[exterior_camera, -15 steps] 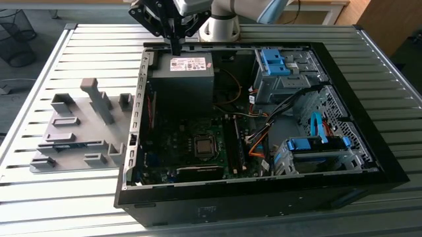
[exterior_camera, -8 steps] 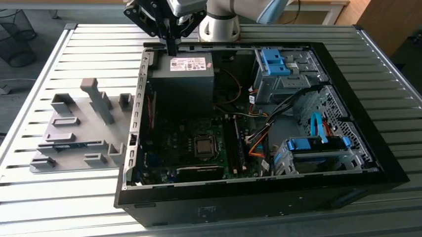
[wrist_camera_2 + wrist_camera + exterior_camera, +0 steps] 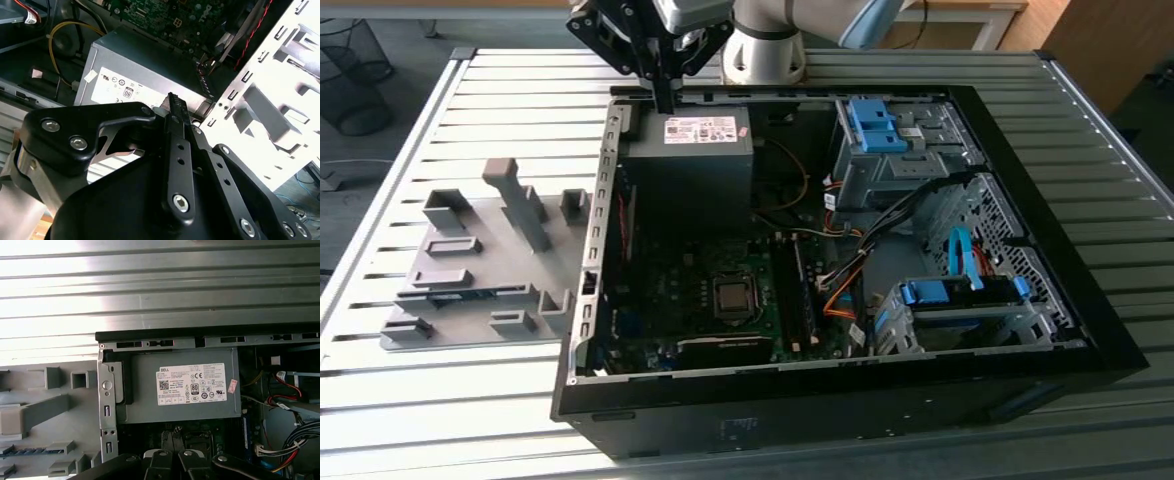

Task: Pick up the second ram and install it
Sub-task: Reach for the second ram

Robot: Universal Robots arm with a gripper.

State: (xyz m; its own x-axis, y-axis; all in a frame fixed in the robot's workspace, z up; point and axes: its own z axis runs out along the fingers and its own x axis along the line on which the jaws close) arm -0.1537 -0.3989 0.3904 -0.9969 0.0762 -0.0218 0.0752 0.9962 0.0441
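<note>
Pick-up seems not begun: the pincer (image 3: pixel 664 95), narrow and empty, hangs at upper centre over the case (image 3: pixel 854 420). The ram (image 3: pixel 454 294) lies in the holder (image 3: pixel 487 240) at the exterior view's left, needing a wider pincer.

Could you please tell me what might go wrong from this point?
1. The gripper, shut, hangs right above the computer case rim beside the power supply; moving lower here could strike metal.
2. The second ram lies low in the gray fixture between raised blocks, so a grasp may bump them.
3. Loose cables crowd the motherboard and could snag.
</note>
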